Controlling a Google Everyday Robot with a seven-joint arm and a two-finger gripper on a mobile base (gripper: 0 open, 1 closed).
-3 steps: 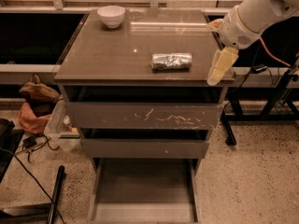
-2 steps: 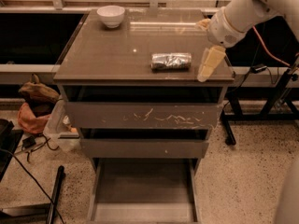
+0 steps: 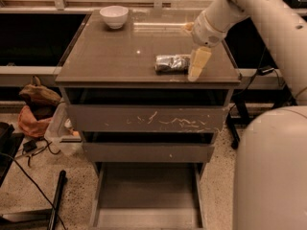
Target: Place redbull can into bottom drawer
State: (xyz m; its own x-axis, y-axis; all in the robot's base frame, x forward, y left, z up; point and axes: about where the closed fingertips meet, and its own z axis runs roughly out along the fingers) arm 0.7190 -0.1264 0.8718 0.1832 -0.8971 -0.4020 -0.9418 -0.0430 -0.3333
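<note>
Since the earlier frame, my gripper has closed in to just beside the redbull can, which lies sideways on the cabinet top above the open bottom drawer; the gripper is fully open, and a glancing contact may roll the can away.

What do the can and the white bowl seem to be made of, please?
The redbull can: likely metal, silvery with glints. The white bowl: perhaps glazed ceramic or plastic, smooth and glossy. The gripper hangs close beside the can.
</note>
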